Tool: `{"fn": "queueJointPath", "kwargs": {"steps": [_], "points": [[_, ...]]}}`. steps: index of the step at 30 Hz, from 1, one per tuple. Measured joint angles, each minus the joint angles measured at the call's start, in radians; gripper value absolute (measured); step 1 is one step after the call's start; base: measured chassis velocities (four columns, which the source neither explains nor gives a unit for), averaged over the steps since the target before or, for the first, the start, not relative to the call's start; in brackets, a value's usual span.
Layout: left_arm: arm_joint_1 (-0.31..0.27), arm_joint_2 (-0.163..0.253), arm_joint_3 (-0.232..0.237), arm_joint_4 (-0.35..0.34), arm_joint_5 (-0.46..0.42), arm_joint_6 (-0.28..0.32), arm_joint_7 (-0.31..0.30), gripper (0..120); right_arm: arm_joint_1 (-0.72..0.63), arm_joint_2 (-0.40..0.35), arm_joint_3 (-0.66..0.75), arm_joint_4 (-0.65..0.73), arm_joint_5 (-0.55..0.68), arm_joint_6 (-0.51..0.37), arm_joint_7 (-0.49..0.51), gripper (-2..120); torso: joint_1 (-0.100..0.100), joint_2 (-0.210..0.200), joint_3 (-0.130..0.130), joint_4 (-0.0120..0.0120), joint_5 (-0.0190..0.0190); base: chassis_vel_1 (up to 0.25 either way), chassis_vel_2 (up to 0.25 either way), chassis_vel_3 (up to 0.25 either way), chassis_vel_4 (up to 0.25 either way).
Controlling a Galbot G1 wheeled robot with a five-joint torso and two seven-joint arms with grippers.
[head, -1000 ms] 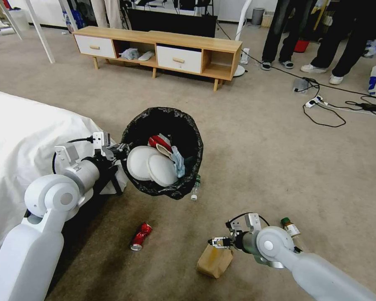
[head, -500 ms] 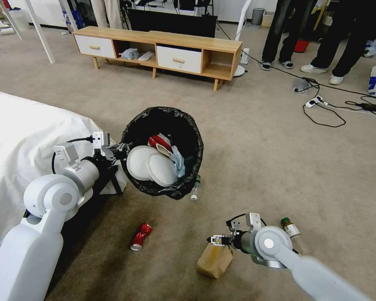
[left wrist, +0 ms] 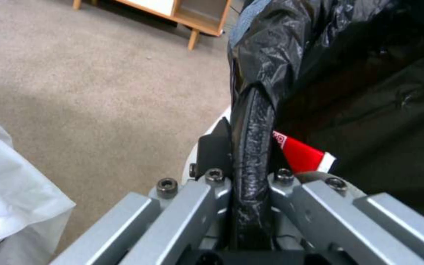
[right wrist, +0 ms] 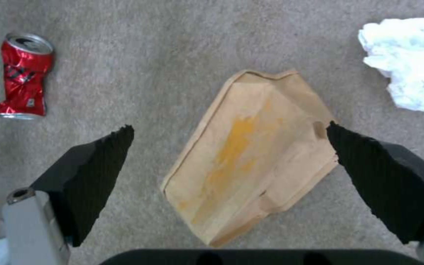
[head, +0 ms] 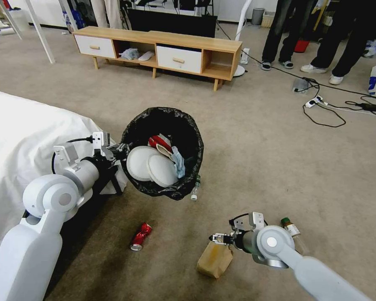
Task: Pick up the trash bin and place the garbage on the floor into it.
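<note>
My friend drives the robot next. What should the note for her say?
Left gripper: shut on the trash bin rim, holding it up beside the bed.
Right gripper: open, over the brown paper bag on the floor.
Done: paper plates, red wrapper and blue mask are in the bin.
Left: the bag, crushed red can, white tissue, two bottles.

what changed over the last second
The right gripper rose slightly above the brown paper bag, fingers open either side of it, not yet gripping. The left gripper stayed shut on the trash bin rim; the crushed red can and bottles did not move.
</note>
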State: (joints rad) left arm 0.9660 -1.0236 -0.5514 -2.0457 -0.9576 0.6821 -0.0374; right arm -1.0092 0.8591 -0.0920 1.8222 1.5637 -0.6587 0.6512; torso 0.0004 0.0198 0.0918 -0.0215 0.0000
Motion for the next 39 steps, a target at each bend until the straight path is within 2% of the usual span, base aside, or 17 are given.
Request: {"fn": "queueJointPath", "kwargs": {"steps": [23,39], "points": [[0.004,0.005,-0.001,-0.007,-0.007,0.003,-0.009,2,-0.049,0.007,0.050,-0.018,0.019,-0.001,0.033,100,0.000,0.000,0.000,0.0000,0.0000,0.000,0.000,0.000,0.000],[0.010,0.007,-0.006,-0.015,-0.017,0.004,-0.015,2,-0.002,0.057,-0.006,-0.116,-0.028,0.002,-0.043,100,0.000,0.000,0.000,0.0001,-0.0001,0.000,0.000,0.000,0.000]]}}
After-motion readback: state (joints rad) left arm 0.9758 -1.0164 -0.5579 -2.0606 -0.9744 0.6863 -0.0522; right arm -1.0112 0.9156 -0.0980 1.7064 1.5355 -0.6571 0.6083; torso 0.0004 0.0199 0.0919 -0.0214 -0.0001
